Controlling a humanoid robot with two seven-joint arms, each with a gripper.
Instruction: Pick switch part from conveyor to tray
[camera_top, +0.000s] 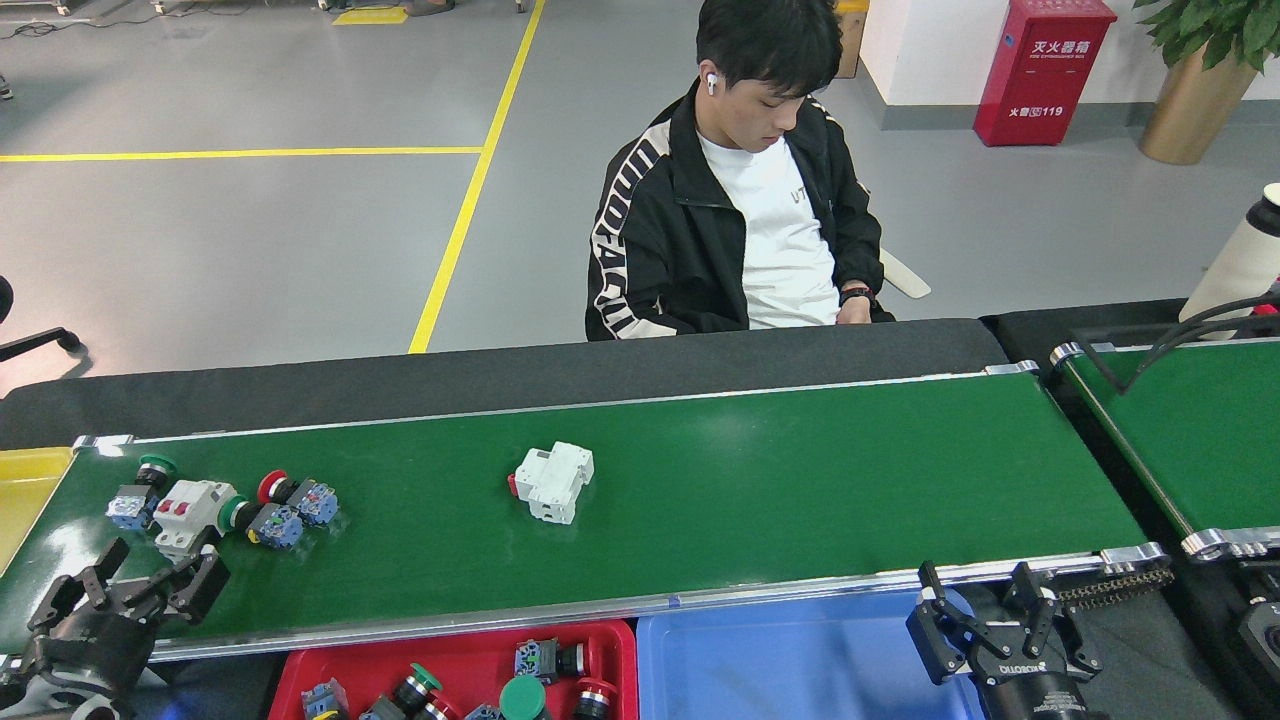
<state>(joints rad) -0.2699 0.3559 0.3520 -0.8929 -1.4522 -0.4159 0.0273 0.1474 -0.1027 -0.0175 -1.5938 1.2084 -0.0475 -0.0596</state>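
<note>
A white switch part (552, 482) is seen mid-belt on the conveyor (800, 480), with bare belt around it. The left gripper (135, 585) is spread wide over the near rail, near a cluster of switches (220, 505). The right gripper (985, 615) is held open beside the blue tray (780, 660).
</note>
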